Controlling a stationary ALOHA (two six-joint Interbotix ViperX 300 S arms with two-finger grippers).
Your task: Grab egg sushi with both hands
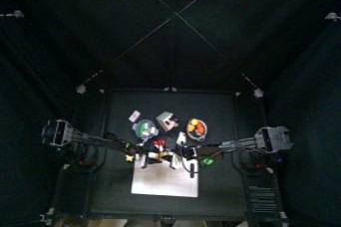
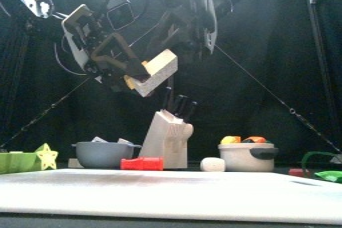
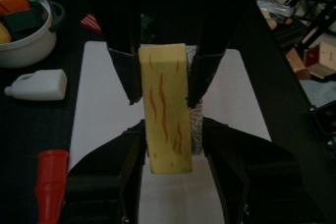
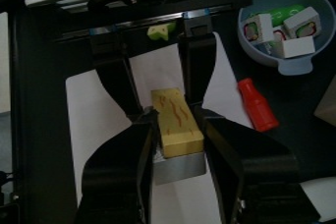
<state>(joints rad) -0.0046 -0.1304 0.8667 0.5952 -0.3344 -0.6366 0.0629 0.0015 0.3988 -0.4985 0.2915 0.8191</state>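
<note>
The egg sushi (image 2: 154, 72) is a yellow block with orange streaks on a pale rice base. It hangs tilted, high above the table, over the white mat (image 2: 174, 182). My left gripper (image 3: 167, 90) is shut on it from one side, with the block (image 3: 167, 110) filling the gap between the jaws. My right gripper (image 4: 172, 115) is shut on the same block (image 4: 176, 125) from the other side. In the top view both arms meet over the mat (image 1: 167, 179).
Behind the mat stand a wooden knife block (image 2: 167, 137), a grey bowl (image 2: 107, 153), a white pot of fruit (image 2: 247, 155), a yellow star (image 2: 47, 157) and a red piece (image 2: 143, 164). A white bottle (image 3: 37, 85) lies beside the mat.
</note>
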